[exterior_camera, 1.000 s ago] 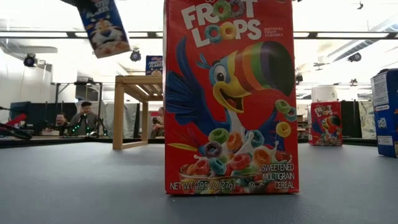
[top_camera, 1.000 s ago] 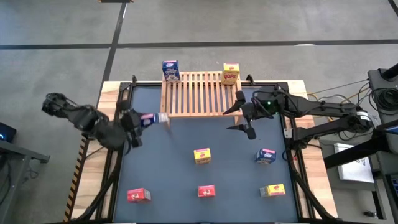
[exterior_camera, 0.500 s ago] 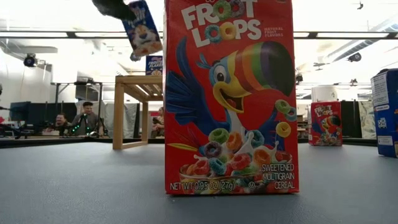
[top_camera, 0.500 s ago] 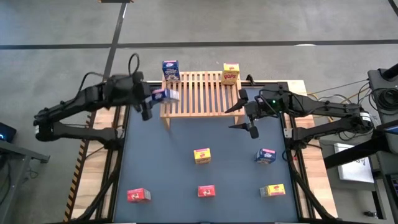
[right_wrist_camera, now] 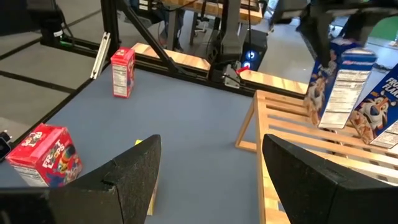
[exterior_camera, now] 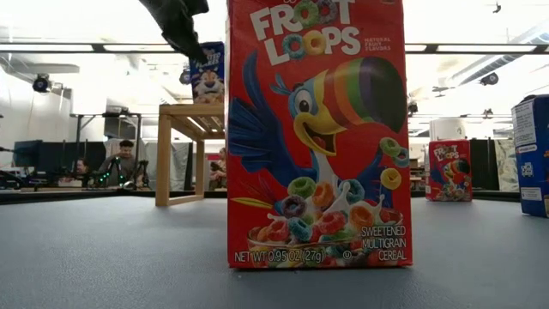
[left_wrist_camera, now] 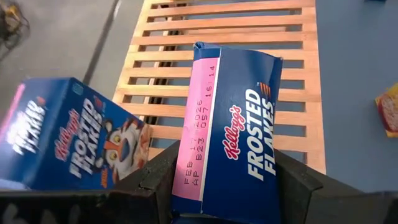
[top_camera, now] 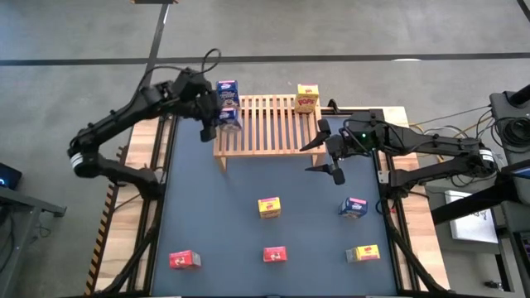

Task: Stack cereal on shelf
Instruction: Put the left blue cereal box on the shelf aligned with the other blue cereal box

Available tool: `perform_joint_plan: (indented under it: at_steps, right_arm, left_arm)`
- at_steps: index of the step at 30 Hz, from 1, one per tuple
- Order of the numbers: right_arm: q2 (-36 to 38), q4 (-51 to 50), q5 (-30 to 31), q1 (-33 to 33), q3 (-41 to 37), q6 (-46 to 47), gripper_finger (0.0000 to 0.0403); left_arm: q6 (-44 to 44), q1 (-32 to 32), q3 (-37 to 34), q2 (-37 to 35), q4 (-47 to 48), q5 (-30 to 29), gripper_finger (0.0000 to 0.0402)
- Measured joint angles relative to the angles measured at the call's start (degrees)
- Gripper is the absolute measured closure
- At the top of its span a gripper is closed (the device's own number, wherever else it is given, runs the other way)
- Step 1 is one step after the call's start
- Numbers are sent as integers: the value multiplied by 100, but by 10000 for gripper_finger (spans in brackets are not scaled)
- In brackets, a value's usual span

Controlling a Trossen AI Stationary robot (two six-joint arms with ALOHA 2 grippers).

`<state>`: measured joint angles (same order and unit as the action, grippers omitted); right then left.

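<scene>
Your left gripper (top_camera: 217, 121) pinches a small blue cardboard cereal box (left_wrist_camera: 227, 134) over the left end of the light slatted wooden rack (top_camera: 269, 124). Only the left wrist view shows the grip clearly: the two dark fingers (left_wrist_camera: 163, 174) clamp the box's side faces, its pink-striped panel facing the camera, bare slats beneath it. That view also shows a second blue box (left_wrist_camera: 65, 142) just beside the held one. In the high view this second box (top_camera: 228, 91) stands at the rack's far left corner, and a yellow box (top_camera: 307, 98) stands at the far right corner.

The left arm reaches in from the table's left edge, elbow bent, wrist angled down over the rack. The right gripper (top_camera: 325, 159) hovers at the rack's right front corner with its fingers spread and nothing between them; the right wrist view confirms this gap.

On the dark matte table (top_camera: 215, 223) the high view shows five more boxes: yellow (top_camera: 268, 207), blue (top_camera: 354, 207), red (top_camera: 185, 260), red (top_camera: 275, 254) and yellow (top_camera: 363, 252). The low view is largely filled by one upright red box (exterior_camera: 317, 133).
</scene>
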<state>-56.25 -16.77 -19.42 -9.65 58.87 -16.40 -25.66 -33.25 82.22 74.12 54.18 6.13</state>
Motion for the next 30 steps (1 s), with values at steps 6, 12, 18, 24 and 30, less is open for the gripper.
perform_joint_plan:
  at_steps: [6,12,18,24,30]
  right_arm:
    - [0,-46,0,2,0,0,133]
    - [6,-135,-2,2,-2,194,133]
    - [33,-315,-2,3,-4,142,133]
    - [33,-332,-2,2,-4,66,133]
    - [33,-321,-2,2,-4,-11,133]
  left_arm:
    - [-88,-67,1252,830,1031,0,235]
    - [-162,-89,1742,1414,1551,-58,224]
    - [-218,-161,1750,1564,1528,-64,203]
    - [-237,-324,1750,1445,1482,-64,186]
    - [-237,-340,1750,1259,1513,-59,166]
